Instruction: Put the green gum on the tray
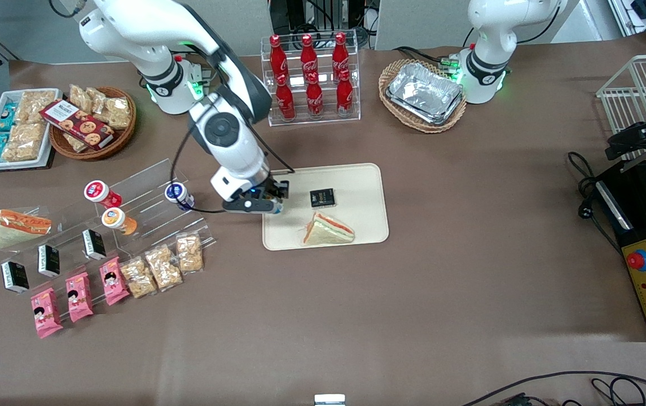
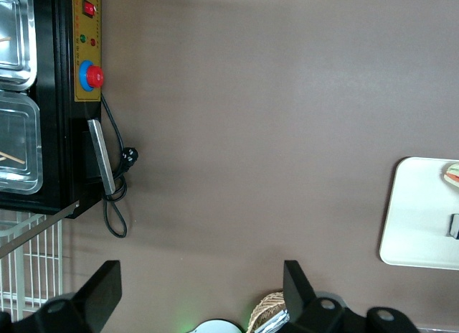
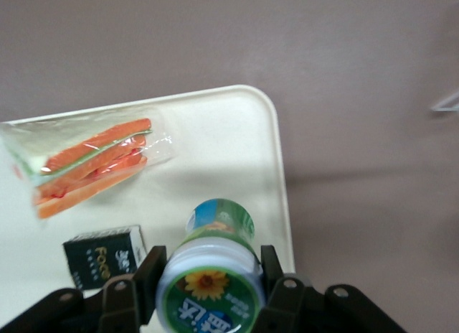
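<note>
Over the tray's point(image 1: 365, 186) edge nearest my base, my gripper point(image 3: 209, 284) is clamped on the green gum point(image 3: 213, 268), one finger point(image 3: 151, 272) pressed to each side of the bottle just under its sunflower-printed lid. My arm point(image 1: 227, 121) reaches in from the table's farther edge, wrist bent downward. On the tray lie a wrapped sandwich point(image 1: 328, 230) and a small black packet point(image 1: 322, 198), both apart from the bottle.
</note>
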You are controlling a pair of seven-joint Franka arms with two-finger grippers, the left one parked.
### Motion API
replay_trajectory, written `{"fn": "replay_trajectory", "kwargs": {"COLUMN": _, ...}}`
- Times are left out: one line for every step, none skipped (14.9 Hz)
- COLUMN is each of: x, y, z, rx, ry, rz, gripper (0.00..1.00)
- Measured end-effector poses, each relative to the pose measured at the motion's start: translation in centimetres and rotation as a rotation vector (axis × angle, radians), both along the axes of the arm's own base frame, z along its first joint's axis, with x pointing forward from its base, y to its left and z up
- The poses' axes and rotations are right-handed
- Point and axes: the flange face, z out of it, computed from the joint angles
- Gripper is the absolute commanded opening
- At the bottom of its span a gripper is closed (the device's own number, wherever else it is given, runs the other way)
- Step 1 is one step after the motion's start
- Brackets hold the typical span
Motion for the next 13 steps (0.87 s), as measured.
{"fn": "replay_trajectory", "kwargs": {"x": -0.4, "y": 0.4, "z": -1.8, "rx": 0.009, "ry": -0.016, "rz": 0.007, "gripper": 0.29}}
{"fn": "replay_trajectory", "kwargs": {"x": -0.9, "y": 0.6, "z": -3.4, "rx": 0.017, "ry": -0.032, "rz": 0.012, "gripper": 0.29}}
{"fn": "replay_trajectory", "kwargs": {"x": -1.4, "y": 0.6, "z": -4.6, "rx": 0.020, "ry": -0.040, "rz": 0.015, "gripper": 0.29}}
{"fn": "replay_trajectory", "kwargs": {"x": -1.8, "y": 0.4, "z": -5.4, "rx": 0.020, "ry": -0.042, "rz": 0.016, "gripper": 0.29}}
{"fn": "replay_trajectory", "kwargs": {"x": -2.0, "y": 0.2, "z": -5.8, "rx": 0.018, "ry": -0.041, "rz": 0.016, "gripper": 0.30}}
{"fn": "replay_trajectory", "kwargs": {"x": -2.1, "y": 0.1, "z": -5.8, "rx": 0.017, "ry": -0.041, "rz": 0.015, "gripper": 0.30}}
{"fn": "replay_trajectory", "kwargs": {"x": -2.1, "y": 0.1, "z": -5.8, "rx": 0.018, "ry": -0.042, "rz": 0.015, "gripper": 0.41}}
{"fn": "replay_trajectory", "kwargs": {"x": -2.0, "y": 0.1, "z": -5.7, "rx": 0.018, "ry": -0.044, "rz": 0.015, "gripper": 0.62}}
{"fn": "replay_trajectory", "kwargs": {"x": -2.0, "y": 0.0, "z": -5.6, "rx": 0.019, "ry": -0.044, "rz": 0.014, "gripper": 0.85}}
{"fn": "replay_trajectory", "kwargs": {"x": -2.0, "y": 0.0, "z": -5.6, "rx": 0.019, "ry": -0.044, "rz": 0.014, "gripper": 0.95}}
{"fn": "replay_trajectory", "kwargs": {"x": -2.0, "y": 0.0, "z": -5.6, "rx": 0.019, "ry": -0.044, "rz": 0.014, "gripper": 0.96}}
{"fn": "replay_trajectory", "kwargs": {"x": -2.0, "y": 0.0, "z": -5.6, "rx": 0.019, "ry": -0.044, "rz": 0.013, "gripper": 0.98}}
{"fn": "replay_trajectory", "kwargs": {"x": -2.0, "y": 0.0, "z": -5.6, "rx": 0.019, "ry": -0.044, "rz": 0.009, "gripper": 0.98}}
